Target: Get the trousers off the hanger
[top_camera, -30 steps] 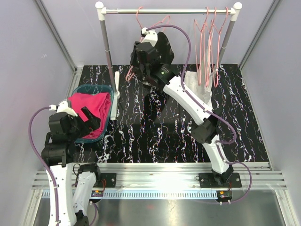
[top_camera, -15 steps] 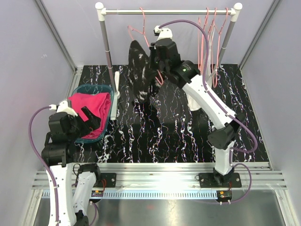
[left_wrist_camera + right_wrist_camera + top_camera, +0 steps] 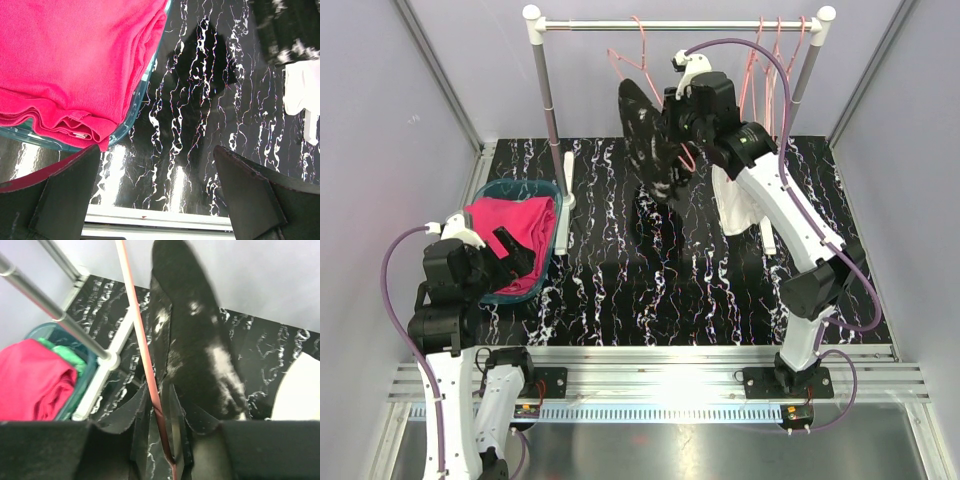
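Of three garments, the black white-speckled trousers (image 3: 645, 135) hang on one pink wire hanger (image 3: 142, 340) under the silver rail (image 3: 680, 24), pinched by the raised right gripper (image 3: 161, 415), while magenta trousers (image 3: 515, 225) and mint-green trousers (image 3: 67, 357) fill a teal basket (image 3: 510, 186) near its left post, under the gaping left gripper (image 3: 156, 165).

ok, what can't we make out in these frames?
Hold of the right gripper: in the right wrist view its dark jaws merge with the black trousers, so whether it is clamped on the hanger or on cloth, cannot tell. In the top view the wrist hides it.
The green trousers: only a sliver in the right wrist view; in the top view the pink trousers cover them.
The white thing: in the top view the right arm crosses it; the edge cuts it in both wrist views.
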You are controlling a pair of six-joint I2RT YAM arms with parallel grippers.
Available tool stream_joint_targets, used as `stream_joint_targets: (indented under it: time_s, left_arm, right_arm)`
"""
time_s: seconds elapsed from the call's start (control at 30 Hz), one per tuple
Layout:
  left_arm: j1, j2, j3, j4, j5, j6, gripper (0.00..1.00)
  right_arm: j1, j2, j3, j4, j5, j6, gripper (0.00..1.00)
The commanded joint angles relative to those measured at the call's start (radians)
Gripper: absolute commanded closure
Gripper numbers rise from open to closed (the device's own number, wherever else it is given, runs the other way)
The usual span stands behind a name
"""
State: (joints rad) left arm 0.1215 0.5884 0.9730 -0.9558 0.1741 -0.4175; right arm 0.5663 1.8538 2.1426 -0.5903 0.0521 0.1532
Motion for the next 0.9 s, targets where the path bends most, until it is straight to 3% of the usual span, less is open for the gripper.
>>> stream_joint_targets:
  time_s: [0.0,0.13,0.2,0.27,0.87]
  left_arm:
    - [-0.008,-0.007,0.02,0.022,0.027,0.016,0.01]
    - [-0.01,-0.006,0.023,0.022,0.021,0.016,0.01]
    - [-0.011,-0.002,0.029,0.022,0.021,0.017,0.01]
    - [-0.011,0.001,0.035,0.02,0.021,0.017,0.01]
    - [-0.013,0.011,0.038,0.077,0.142,0.019,0.01]
  right_arm:
    - [-0.005,0.021,0.019,-0.009,0.031,-0.043,0.71]
    - [-0.005,0.012,0.019,-0.006,0.049,-0.061,0.69]
    - [-0.005,0.004,0.02,-0.006,0.061,-0.069,0.8]
    - [-0.005,-0.008,0.025,-0.006,0.065,-0.072,1.0]
    - [-0.003,-0.085,0.249,-0.029,0.107,-0.066,1.0]
